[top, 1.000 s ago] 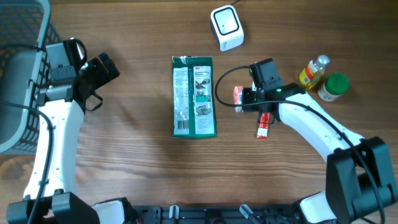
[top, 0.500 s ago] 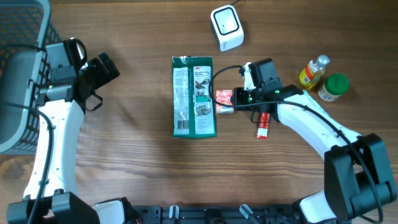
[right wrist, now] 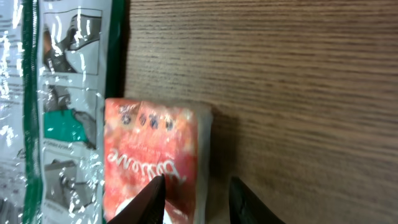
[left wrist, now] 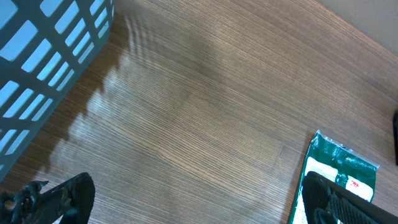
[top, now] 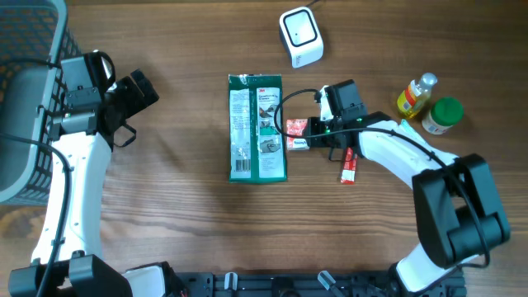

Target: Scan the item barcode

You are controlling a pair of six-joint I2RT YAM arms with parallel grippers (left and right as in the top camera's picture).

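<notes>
Wooden counter (top: pixel 181 214) seen from above, with two robot arms reaching in from the near edge.

In the middle, a long green packet (top: pixel 256 128) lying flat, printed side up. Just right of it, a small red packet (top: pixel 297 134), also flat on the wood. Its left edge touching or slightly lapping the green packet's right edge; cannot tell which. White scanner (top: pixel 300 36) at the far side of the counter, well apart from the red packet.

Right tool (right wrist: pixel 198 200) low over the right end of the red packet, jaws parted a little. In the wrist view, one finger (right wrist: pixel 148 199) in front of the packet's face. The other finger (right wrist: pixel 249 200) clear of the packet's right edge, with a strip of bare wood between. Nothing gripped.

Left tool (top: pixel 142 89) far to the left, beside a grey basket (top: pixel 25 99). Jaws spread as wide as they go, holding nothing, above bare wood. One corner of the green packet showing past a finger in the left wrist view.

A small red tube (top: pixel 349 165) on the counter beside the right arm. Further right, a yellow bottle (top: pixel 415 96) and a green-lidded jar (top: pixel 443 115), close together.
</notes>
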